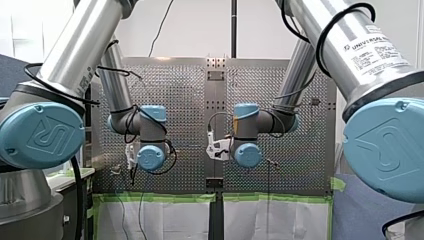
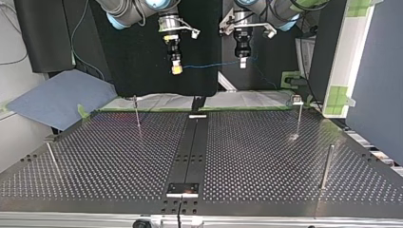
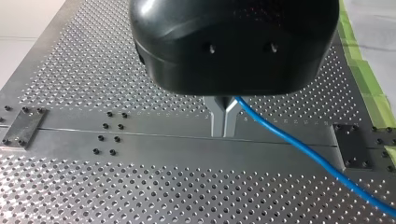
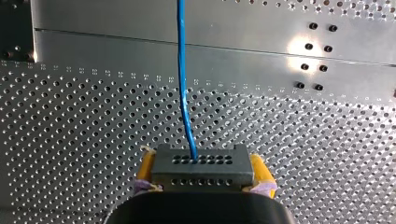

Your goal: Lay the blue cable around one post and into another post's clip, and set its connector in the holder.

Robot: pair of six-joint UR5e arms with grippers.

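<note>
At the near edge of the desk (image 2: pixel 104 156), in the top view, a small dark plate (image 2: pixel 182 189) sits on the middle strip. It may be the holder, but I cannot tell for sure. A little further in, two thin posts stand well apart, one at this view's left (image 2: pixel 51 157) and one at its right (image 2: pixel 326 166). Behind them stand two more, the left one (image 2: pixel 137 113) bare and the right one (image 2: pixel 298 118) with a small pale piece on top, which I judge to be the clip. None of them touches the blue cable (image 2: pixel 209 64).

The cable is furthest away, high above the far edge of the desk, stretched between the two arms. Its long axis runs across the desk from side to side, almost level. The right jaws, at this view's left, pinch the connector (image 4: pixel 203 168). In the right wrist view this grey block sits between the yellow pads (image 4: pixel 146 165), and the cable leaves it straight ahead. The left jaws, at this view's right, are pressed together on the cable itself, which the metal fingers (image 3: pixel 218 119) hold near their base.

I think no routing is done yet. The posts lie below and nearer than both jaws. The left arm is closer to the post with the clip, and the connector end is on the other side.
</note>
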